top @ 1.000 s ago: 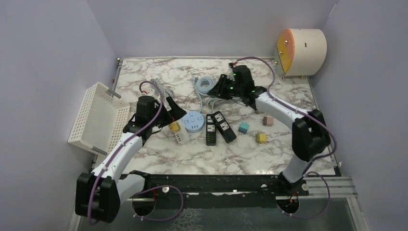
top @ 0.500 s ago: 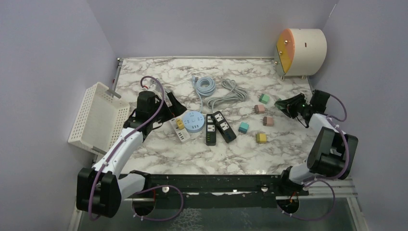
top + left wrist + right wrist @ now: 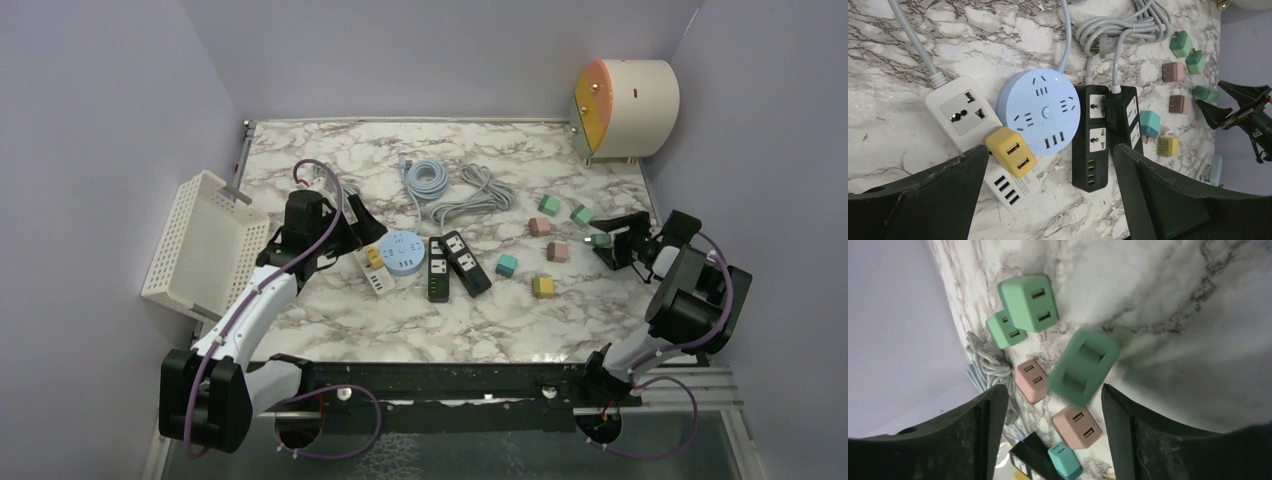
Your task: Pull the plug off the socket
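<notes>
While your left gripper (image 3: 1049, 147) hangs above the left-centre of the white marble-patterned table (image 3: 430, 325) with its jaws spread wide and holding nothing, the small yellow cube plug with two USB ports (image 3: 1010, 151) sits beneath it. The plug is seated in the long white plastic power strip (image 3: 964, 112), closer to the left finger than to the right. Just beside the strip on its right is a round pale blue socket hub (image 3: 1040, 111), and next to that lie two black power strips (image 3: 1091, 137), side by side. Your right gripper (image 3: 1054, 387) is at the table's right edge, jaws also wide apart. A mint green cube plug (image 3: 1083, 367) shows blurred between its fingers, touching neither, and you cannot tell whether it rests on the marble. Near it lie two more green plugs (image 3: 1024, 300) and two pink ones (image 3: 1032, 381). A white slotted basket (image 3: 200, 245) sits tilted beyond the table's left edge.
</notes>
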You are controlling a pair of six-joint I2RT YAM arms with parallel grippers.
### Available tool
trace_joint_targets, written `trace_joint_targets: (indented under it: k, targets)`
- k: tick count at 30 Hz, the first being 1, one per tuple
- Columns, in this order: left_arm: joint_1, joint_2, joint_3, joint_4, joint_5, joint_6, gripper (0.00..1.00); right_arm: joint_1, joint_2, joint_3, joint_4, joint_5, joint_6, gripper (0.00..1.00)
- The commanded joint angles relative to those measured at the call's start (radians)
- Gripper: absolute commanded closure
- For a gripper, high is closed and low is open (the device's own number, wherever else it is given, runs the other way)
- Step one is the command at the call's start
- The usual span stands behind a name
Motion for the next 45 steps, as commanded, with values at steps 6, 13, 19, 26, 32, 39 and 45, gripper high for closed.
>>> trace_joint_targets:
  k: [6,13,19,26,32,39,45]
  targets:
    - [0.004,0.001,0.044,-0.007,0.005,0.012,0.01,-0.003,-0.067,0.072,-0.077,0.096,-0.040,0.00]
    - [0.085,-0.021,0.042,-0.066,0.026,0.015,0.01,0.446,-0.367,0.155,-0.193,0.381,-0.135,0.00]
    - [0.378,-0.050,-0.066,-0.126,0.165,-0.042,0.01,1.076,-0.216,0.460,-0.263,0.751,-0.347,0.00]
    - [0.491,-0.085,-0.173,-0.103,0.292,-0.103,0.01,1.425,0.257,0.951,-0.443,0.833,-0.617,0.00]
    - [0.514,-0.135,-0.196,-0.133,0.305,-0.101,0.01,1.527,0.448,1.107,-0.516,0.753,-0.703,0.00]
    - [0.552,-0.146,-0.213,-0.144,0.336,-0.087,0.01,1.577,0.530,1.081,-0.508,0.719,-0.682,0.08]
    - [0.566,-0.148,-0.219,-0.153,0.346,-0.078,0.01,1.583,0.572,1.074,-0.511,0.708,-0.680,0.15]
